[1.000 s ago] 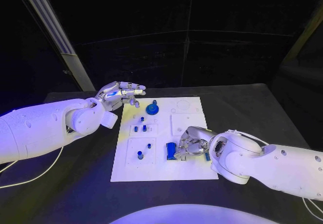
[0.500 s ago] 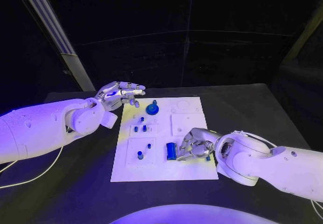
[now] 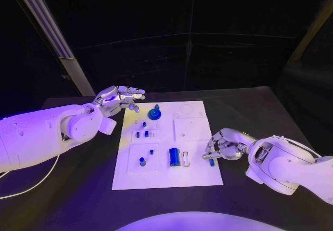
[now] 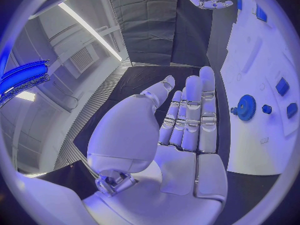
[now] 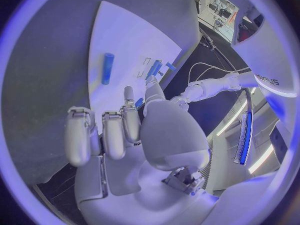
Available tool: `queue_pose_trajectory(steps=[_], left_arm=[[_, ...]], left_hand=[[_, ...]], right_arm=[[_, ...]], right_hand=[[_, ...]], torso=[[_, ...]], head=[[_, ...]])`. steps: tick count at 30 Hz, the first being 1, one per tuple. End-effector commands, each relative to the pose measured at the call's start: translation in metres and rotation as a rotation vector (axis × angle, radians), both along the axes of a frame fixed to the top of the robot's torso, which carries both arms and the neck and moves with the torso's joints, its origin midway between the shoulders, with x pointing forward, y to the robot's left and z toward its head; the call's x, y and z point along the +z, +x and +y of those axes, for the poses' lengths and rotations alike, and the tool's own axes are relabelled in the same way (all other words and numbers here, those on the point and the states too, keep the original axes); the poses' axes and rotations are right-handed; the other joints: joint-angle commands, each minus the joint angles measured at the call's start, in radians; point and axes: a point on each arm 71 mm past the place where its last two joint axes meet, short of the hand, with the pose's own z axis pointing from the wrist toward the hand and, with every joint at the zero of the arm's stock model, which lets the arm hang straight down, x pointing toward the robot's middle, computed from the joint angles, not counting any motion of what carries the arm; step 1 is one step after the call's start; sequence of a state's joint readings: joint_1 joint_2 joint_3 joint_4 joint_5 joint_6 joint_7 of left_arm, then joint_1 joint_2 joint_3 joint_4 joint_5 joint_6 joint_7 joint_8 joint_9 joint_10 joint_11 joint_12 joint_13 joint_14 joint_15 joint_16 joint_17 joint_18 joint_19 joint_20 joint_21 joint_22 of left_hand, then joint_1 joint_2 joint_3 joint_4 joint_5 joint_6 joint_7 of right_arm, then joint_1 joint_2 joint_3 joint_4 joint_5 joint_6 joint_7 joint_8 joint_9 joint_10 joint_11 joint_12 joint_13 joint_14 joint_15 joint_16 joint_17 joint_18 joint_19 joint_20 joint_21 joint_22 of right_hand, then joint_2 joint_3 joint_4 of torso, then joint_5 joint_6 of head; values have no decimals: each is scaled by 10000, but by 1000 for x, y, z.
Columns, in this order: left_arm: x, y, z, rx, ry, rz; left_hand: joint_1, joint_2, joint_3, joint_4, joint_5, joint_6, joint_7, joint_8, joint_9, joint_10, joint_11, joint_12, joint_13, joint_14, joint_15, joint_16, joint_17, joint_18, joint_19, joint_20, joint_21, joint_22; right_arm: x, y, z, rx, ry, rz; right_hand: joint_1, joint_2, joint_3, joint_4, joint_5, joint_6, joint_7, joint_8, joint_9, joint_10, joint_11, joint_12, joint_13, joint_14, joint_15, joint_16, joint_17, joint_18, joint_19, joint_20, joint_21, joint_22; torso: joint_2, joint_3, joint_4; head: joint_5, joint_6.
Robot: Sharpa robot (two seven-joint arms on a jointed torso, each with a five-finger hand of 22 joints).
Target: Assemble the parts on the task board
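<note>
We find the task board [image 3: 194, 175] lying flat in the middle of the black counter [image 3: 249, 103], with the blue parts spread over it. A blue gear [image 3: 155, 114] stands near the far edge, small blue pegs [image 3: 143, 130] sit in the middle pockets, a blue rectangular block [image 3: 174, 157] lies in its recess, and a slim blue bar [image 3: 211, 162] lies close to the board's right edge.

The right hand [image 3: 223, 146] hovers over that right edge, fingers loosely curled and holding nothing, its fingertips just beside the slim bar. The left hand [image 3: 119, 97] is raised off the board's far left corner, fingers extended and apart, palm bare (the left wrist view confirms nothing lies in it).

We judge the step in hand to be the pick-up of the slim bar by the right hand. To do it well, we recommend lowering squarely over the bar, pinching across its narrow sides, and lifting straight up so the block beside it is not disturbed. The bar lies flat, so a shallow grip may slip; the fingertips should settle on the board first. The left hand should stay clear of the gear.
</note>
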State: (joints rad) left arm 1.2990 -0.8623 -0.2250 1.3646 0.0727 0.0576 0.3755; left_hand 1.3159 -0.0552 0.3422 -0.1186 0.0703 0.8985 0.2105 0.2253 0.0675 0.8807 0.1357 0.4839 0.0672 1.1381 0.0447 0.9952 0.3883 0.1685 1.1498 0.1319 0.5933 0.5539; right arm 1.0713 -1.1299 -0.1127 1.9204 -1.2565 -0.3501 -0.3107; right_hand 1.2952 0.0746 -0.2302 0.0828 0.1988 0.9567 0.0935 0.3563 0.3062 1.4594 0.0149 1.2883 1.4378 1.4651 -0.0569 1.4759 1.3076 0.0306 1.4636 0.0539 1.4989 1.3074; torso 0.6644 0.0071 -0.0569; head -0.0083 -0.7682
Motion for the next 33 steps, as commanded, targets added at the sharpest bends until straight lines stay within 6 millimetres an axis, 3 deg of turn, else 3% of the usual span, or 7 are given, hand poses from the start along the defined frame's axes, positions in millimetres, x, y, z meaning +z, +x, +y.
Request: queue_pose_trajectory(steps=[1, 5, 14, 33], left_arm=[[3, -1, 0, 31, -164, -261], [3, -2, -1, 47, -203, -324], [2, -2, -2, -23, -213, -284], [0, -2, -2, -73, -163, -191]], left_hand=[[29, 86, -34, -7, 44, -69, 9, 55, 15, -55, 13, 49, 10, -42, -8, 67, -10, 145, 15, 71, -37, -12], [50, 116, -17, -15, 48, -62, 4, 77, 18, -47, 9, 65, 11, -43, -14, 75, -18, 146, 18, 67, -33, -12], [71, 141, 1, -24, 50, -59, 2, 92, 19, -42, 5, 75, 10, -45, -18, 80, -24, 148, 20, 63, -30, -12], [62, 153, 4, -19, 47, -66, 6, 104, 18, -49, 9, 80, 7, -48, -19, 85, -32, 145, 20, 62, -27, -12]], right_arm=[[5, 1, -9, -318, -686, -813], [4, 1, -15, -376, -1669, -946], [-3, 4, -16, -46, -3375, -847], [-16, 13, 12, 612, -3525, -349]], right_hand=[[-36, 129, -121, 51, 105, 207, -24, -48, -17, 157, -33, 275, -356, 732, 28, 94, 922, -96, 548, 50, 143, 1944], [-77, 114, -269, 143, 488, 365, -65, -126, -45, 195, -72, 341, -310, 745, -6, 128, 980, -120, 610, 18, 209, 2023], [-290, 2, -580, 441, 299, 572, -119, -197, -42, 225, -114, 387, -273, 753, -39, 157, 1033, -144, 671, -14, 275, 2106], [-114, 84, -576, 461, 320, 653, -147, -222, -18, 214, -138, 359, -285, 747, -60, 148, 1018, -142, 665, -33, 268, 2099]], torso=[[-12, -11, -52], [-14, -11, -51], [5, -12, -22], [1, 3, -42]], head=[[-66, 10], [-97, 13], [-168, -15], [-139, -117]])
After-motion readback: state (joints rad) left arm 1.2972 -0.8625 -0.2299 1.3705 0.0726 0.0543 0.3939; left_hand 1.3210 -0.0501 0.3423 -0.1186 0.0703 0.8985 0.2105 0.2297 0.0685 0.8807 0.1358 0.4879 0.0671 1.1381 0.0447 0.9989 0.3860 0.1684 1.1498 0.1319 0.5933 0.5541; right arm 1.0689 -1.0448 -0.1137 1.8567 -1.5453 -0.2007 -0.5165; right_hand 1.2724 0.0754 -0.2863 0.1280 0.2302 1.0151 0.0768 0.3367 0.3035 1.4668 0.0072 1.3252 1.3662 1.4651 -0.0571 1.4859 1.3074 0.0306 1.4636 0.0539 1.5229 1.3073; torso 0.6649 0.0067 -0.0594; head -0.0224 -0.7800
